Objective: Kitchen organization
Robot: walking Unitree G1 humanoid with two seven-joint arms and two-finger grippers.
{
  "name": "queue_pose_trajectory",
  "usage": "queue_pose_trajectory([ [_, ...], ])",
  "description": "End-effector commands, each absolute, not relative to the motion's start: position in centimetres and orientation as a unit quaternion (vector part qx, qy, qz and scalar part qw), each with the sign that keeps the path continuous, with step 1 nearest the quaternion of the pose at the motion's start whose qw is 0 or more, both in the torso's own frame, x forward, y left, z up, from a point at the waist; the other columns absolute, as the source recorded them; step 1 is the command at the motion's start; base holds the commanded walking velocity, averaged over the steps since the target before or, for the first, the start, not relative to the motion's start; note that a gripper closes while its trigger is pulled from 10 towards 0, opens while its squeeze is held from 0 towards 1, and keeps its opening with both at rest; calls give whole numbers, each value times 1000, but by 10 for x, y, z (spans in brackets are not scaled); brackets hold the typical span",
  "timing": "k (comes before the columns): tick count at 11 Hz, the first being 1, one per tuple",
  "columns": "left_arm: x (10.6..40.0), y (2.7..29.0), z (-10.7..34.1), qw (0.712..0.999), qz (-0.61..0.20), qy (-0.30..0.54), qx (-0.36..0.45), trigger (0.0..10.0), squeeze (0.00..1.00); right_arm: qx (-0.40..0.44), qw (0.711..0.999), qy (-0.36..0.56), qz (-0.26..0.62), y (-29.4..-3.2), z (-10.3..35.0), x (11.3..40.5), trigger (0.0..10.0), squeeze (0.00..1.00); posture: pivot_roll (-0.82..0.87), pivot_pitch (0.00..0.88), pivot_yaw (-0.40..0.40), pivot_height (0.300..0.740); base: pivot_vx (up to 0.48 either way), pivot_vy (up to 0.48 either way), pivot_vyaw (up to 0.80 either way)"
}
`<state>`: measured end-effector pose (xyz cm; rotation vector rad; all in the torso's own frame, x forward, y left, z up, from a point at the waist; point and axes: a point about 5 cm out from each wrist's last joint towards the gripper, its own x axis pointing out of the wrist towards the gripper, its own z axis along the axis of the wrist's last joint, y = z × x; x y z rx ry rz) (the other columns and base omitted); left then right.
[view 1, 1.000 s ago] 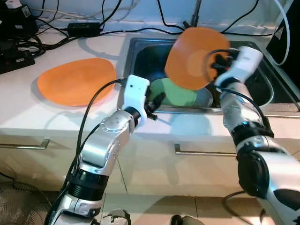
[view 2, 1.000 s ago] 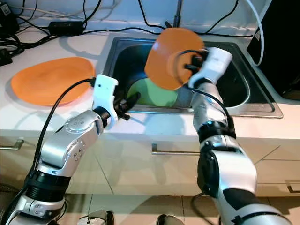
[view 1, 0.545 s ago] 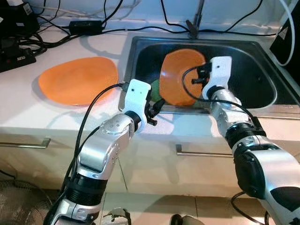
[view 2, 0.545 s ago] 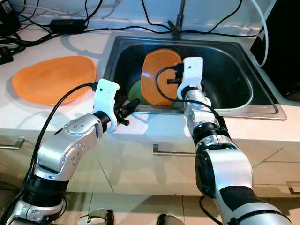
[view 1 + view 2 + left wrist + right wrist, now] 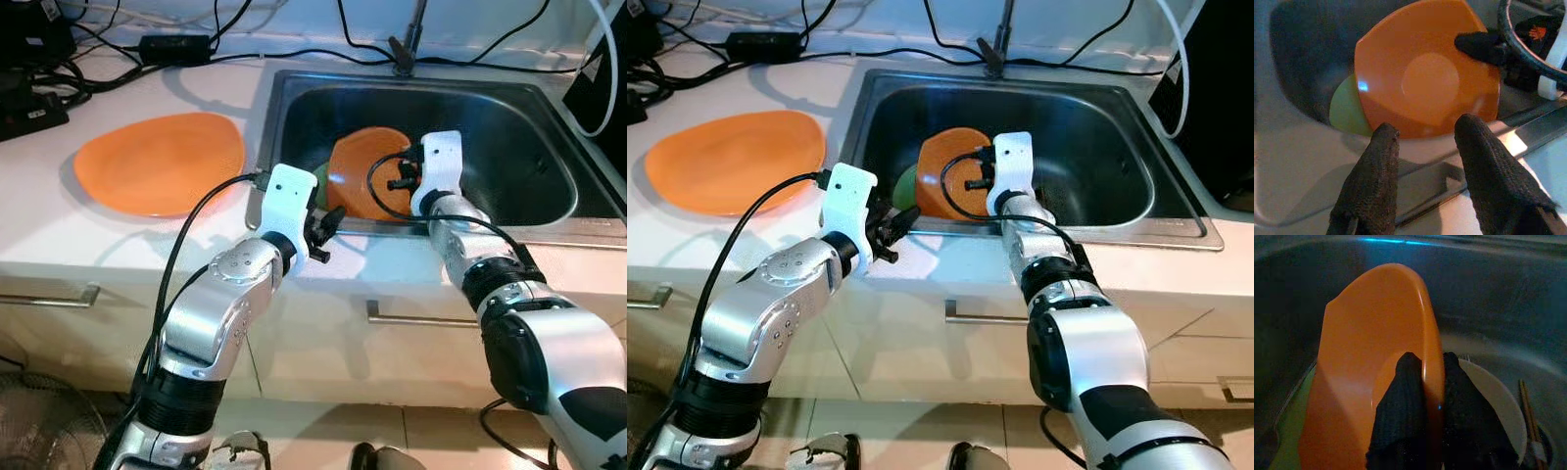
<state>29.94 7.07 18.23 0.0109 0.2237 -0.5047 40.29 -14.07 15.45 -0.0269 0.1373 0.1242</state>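
An orange plate stands tilted on its edge low inside the steel sink, and my right gripper is shut on its rim. Under it lies a green plate, and a white plate lies behind it on the sink floor. My left gripper hovers open at the sink's front edge, just left of the orange plate, with nothing between its fingers. A second orange plate rests flat on the white counter to the left.
A faucet rises behind the sink. Black cables and a power adapter run along the back of the counter. Chopsticks lie on the sink floor. Drawer handles sit below the counter front.
My right gripper has lowered the orange plate from above the sink down into the basin, over the green plate. The left gripper has stayed near the sink's front edge.
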Motion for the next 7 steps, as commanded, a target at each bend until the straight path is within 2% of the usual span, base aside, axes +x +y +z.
queue_pose_trajectory([
  [1,296,71,181,963,-243,116,7,10000,0,-16,994,82,64,-139,151,402,10000,1000,220,135,-51,740,0,0,0],
  [2,296,72,180,963,-242,117,7,10000,0,-16,994,83,67,-138,150,402,10000,0,218,137,-50,740,0,0,0],
  [3,295,72,179,963,-241,120,6,10000,0,-9,994,86,68,-137,149,401,10000,0,217,137,-49,740,0,0,0],
  [4,295,72,178,963,-241,123,6,10000,0,-11,993,93,69,-137,145,400,10000,412,220,139,-49,740,0,0,0],
  [5,296,72,178,963,-241,124,7,10000,0,-20,993,91,71,-136,145,400,10000,1000,220,140,-47,740,0,0,0],
  [6,296,73,178,963,-239,124,7,10000,0,-21,994,79,70,-135,150,402,10000,0,215,137,-46,740,0,0,0],
  [7,297,73,178,964,-238,121,8,10000,0,-11,996,62,66,-136,158,404,10000,0,213,135,-45,740,0,0,0],
])
